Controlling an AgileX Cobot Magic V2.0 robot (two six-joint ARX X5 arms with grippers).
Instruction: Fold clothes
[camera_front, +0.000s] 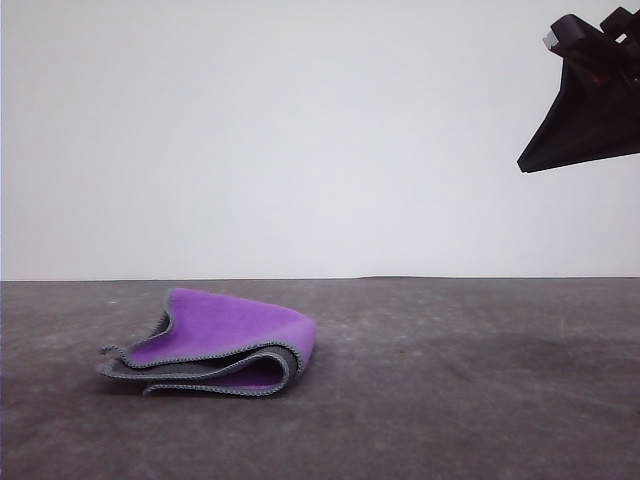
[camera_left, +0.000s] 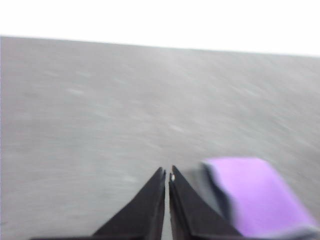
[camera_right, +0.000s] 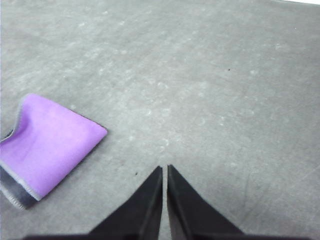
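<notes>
The cloth (camera_front: 215, 345) sits folded on the counter (camera_front: 450, 380), purple face up. Both grippers, left (camera_left: 167, 173) and right (camera_right: 164, 169), have their fingers pinched together, holding nothing. The loose top layer looks springy, so it could flop open if nudged.

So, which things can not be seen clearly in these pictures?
- Folded purple and grey soft cloth: motion blur in the left wrist view, cut by the frame edge in the right wrist view.
- Inner layers: hidden by the top fold.
- Right gripper: cut by the front view's edge.
</notes>
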